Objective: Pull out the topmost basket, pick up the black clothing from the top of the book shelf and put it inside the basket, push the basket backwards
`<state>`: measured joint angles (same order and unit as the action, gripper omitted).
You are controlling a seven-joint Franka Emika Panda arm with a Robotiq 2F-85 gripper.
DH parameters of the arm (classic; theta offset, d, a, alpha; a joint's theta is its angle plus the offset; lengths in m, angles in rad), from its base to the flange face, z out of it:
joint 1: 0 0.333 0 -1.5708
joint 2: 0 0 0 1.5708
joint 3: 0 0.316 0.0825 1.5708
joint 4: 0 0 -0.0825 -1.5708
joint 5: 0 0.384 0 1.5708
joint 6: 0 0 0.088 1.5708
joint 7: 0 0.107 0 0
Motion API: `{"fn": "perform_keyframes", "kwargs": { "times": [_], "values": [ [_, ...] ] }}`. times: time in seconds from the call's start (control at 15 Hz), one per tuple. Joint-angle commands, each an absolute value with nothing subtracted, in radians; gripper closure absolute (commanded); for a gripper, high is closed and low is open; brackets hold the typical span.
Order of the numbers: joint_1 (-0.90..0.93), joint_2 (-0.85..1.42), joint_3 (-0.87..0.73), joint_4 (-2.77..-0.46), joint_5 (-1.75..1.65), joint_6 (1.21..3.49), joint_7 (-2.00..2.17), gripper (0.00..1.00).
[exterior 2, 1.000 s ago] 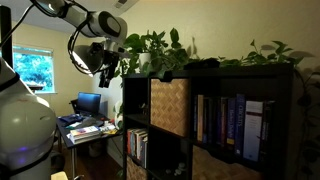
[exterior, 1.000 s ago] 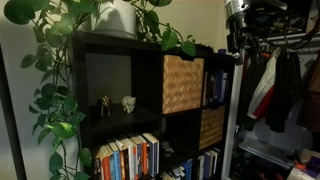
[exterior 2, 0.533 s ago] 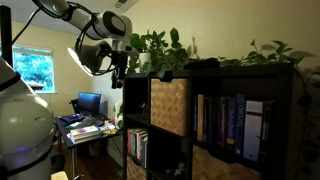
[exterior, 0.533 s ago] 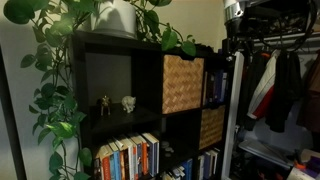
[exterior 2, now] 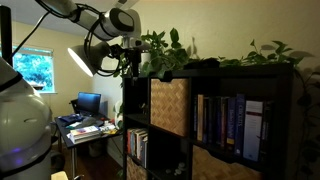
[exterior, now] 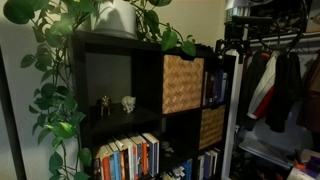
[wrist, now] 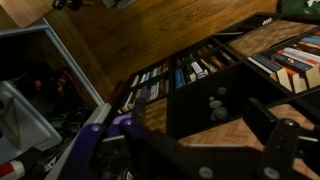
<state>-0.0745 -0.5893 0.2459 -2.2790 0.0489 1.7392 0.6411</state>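
The topmost basket (exterior: 183, 85) (exterior 2: 168, 106), light tan wicker, sits flush inside an upper cube of the black book shelf (exterior: 120, 60) (exterior 2: 290, 90). The black clothing (exterior 2: 205, 63) lies as a small lump on the shelf's top, among leaves. My gripper (exterior: 233, 45) (exterior 2: 128, 63) hangs in the air beside the shelf's upper corner, apart from both basket and clothing. In the wrist view its dark fingers (wrist: 285, 130) stand spread, with the book shelf showing between them and the wooden floor beyond; the gripper (wrist: 215, 150) is open and holds nothing.
Trailing plants (exterior: 60, 90) (exterior 2: 160, 48) cover the shelf top. A darker basket (exterior: 211, 127) sits lower, beside rows of books (exterior: 130, 158) (exterior 2: 230, 120). A clothes rack with jackets (exterior: 280, 85) stands next to the shelf. A desk with a monitor (exterior 2: 88, 103) is behind the arm.
The gripper has moved sideways toward the shelf's top corner and slightly upward. Its jaws stayed open. Basket and clothing have not moved.
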Motion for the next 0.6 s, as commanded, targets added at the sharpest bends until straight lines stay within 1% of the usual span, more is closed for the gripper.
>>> {"fn": "perform_keyframes", "kwargs": {
  "times": [0.0,0.27,0.53],
  "values": [
    [-0.054,-0.586,0.231,-2.277,0.04,1.738,0.649,0.0],
    [-0.048,-0.586,0.232,-2.277,0.041,1.738,0.648,0.0],
    [-0.077,-0.522,0.271,-2.267,0.078,1.892,0.862,0.0]
  ]
}}
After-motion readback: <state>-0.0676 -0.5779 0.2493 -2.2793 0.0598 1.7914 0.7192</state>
